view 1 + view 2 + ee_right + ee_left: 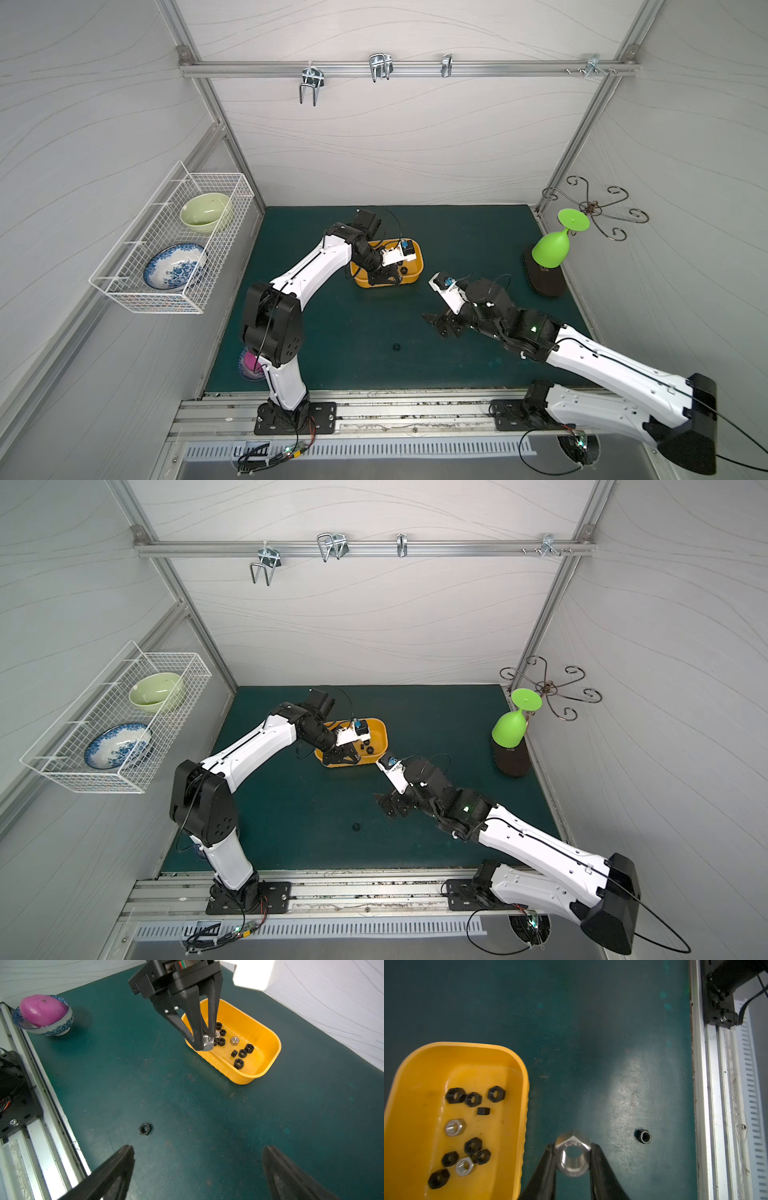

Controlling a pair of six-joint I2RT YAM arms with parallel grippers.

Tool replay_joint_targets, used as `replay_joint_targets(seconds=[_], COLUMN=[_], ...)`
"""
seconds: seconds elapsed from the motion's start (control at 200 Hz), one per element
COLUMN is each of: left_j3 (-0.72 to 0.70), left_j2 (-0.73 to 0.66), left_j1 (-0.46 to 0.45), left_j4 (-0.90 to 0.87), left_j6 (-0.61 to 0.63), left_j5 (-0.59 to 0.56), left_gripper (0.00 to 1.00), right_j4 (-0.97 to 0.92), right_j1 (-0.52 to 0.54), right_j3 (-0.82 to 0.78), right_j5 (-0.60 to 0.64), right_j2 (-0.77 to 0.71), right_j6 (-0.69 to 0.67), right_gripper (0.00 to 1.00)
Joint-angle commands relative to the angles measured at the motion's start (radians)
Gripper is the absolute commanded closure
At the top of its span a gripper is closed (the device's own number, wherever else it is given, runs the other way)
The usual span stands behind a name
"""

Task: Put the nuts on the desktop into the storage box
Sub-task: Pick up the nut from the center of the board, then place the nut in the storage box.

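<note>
The left gripper (205, 1044) is nearly closed, pinching a shiny silver nut (572, 1159) across two flat sides. The nut's threaded hole faces up toward the wrist. It hangs at the near left rim of the yellow-orange storage box (417, 266), whose long axis runs left to right. Ten nuts (473, 1099) lie inside, eight black and two silver. A loose black nut (396, 346) lies flat on the teal desktop (478, 249), nearer. To its right, the right gripper (198, 1149) gapes wide, empty.
</note>
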Motion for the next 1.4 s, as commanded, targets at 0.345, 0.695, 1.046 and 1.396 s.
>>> replay_joint_targets(seconds=[0.345,0.695,1.046,1.396], left_j3=[0.180,0.264,0.338,0.473], left_j2=[0.100,0.221,0.330,0.485], left_j1=[0.064,0.087,0.086,0.061], left_j4=[-0.017,-0.006,0.065,0.014], left_j6=[-0.087,-0.148,-0.246,-0.260], left_j5=[0.005,-0.075,-0.076,-0.078], left_gripper=[0.75,0.75,0.75,0.75], right_j4=[0.193,0.258,0.158,0.106], right_j1=[0.018,0.020,0.018,0.018], right_j3=[0.073,0.138,0.176,0.223], right_j5=[0.155,0.125,0.187,0.253], right_j2=[0.148,0.287,0.335,0.382], right_j6=[-0.061,-0.035,0.053,0.109], right_gripper=[0.01,0.01,0.01,0.01])
